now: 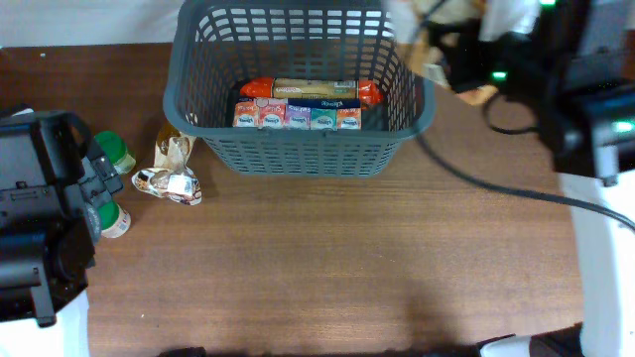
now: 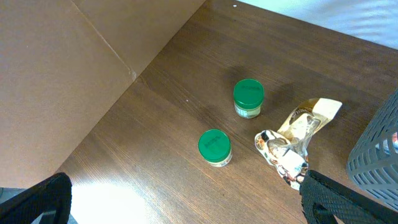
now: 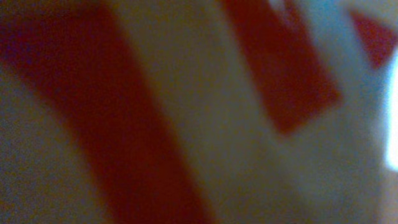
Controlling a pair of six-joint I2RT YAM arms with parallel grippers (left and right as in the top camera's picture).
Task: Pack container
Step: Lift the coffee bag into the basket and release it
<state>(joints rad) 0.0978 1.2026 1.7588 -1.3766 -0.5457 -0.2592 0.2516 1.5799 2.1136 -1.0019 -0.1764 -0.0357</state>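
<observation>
The container [image 1: 298, 154], a dark grey basket with slotted sides, stands on the brown table [image 1: 347, 278]. Inside it we see a row of small colourful cartons [image 1: 298, 117] along the front wall. Just behind them lies one long pack with orange ends [image 1: 313, 89].

To the left of the container, outside it, lies one crumpled packet. Its tan part [image 1: 174, 144] lies just beside the container's left wall. Its printed silver part [image 1: 174, 184] is a little more to the front. Further left of the container stand two small jars with green lids, both upright and apart from each other: the far jar [image 1: 114, 151] and the near jar [image 1: 111, 220]. The near jar is partly covered by the left arm [image 1: 40, 228] in the overhead view.

In the left wrist view the left gripper [image 2: 185, 180] has its fingers wide apart and holds nothing. Both jars and the packet lie between it and the container's corner [image 2: 376, 155].

To the right of the container a black cable [image 1: 496, 174] hangs above the table. The right arm [image 1: 516, 59] is a blur beside the container's far right corner. The right wrist view shows only unsharp red and pale bands, so we cannot tell how the right gripper stands.
</observation>
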